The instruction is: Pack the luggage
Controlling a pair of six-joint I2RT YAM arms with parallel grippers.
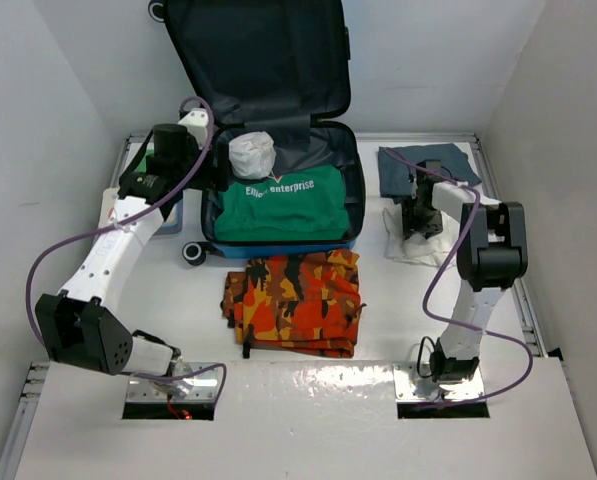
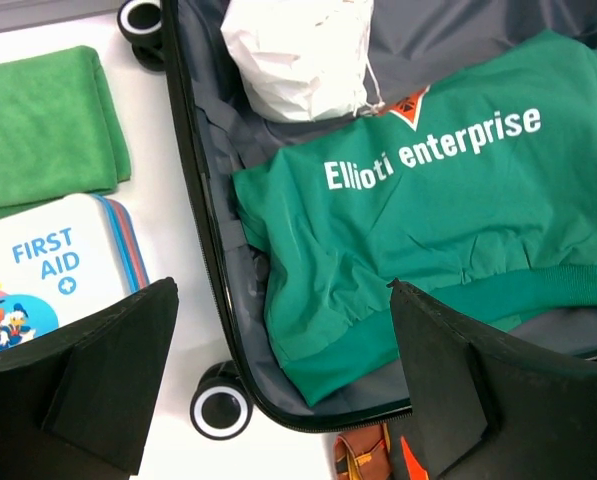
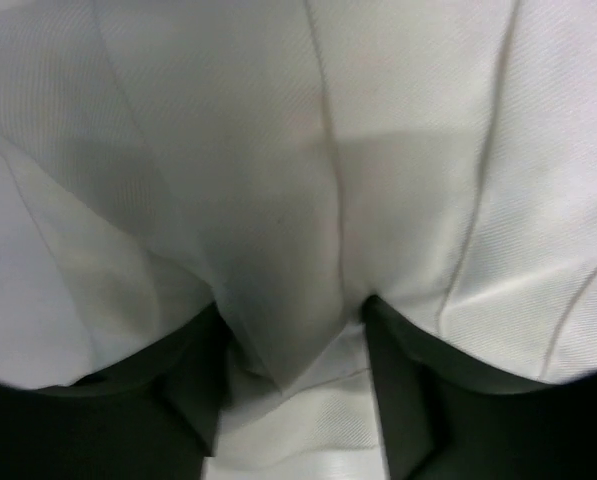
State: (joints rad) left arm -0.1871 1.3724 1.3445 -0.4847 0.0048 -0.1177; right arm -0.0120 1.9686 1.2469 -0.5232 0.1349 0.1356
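Bright, even light from above fills the white enclosure, leaving a glare patch on the near table (image 1: 308,385) and soft, short shadows. The lining of the luggage (image 1: 258,60) reads dark, with little detail. The right wrist view of the white cloth (image 3: 308,150) is blurred and greyish.

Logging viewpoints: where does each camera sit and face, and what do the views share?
Top external: above and behind the bases, looking down on the left arm, right arm and open luggage.
Left wrist: over the luggage's left side, facing down; open left gripper frames the green shirt.
Right wrist: close over white cloth; right gripper straddles a fold.
Shared: green shirt, top and left wrist.
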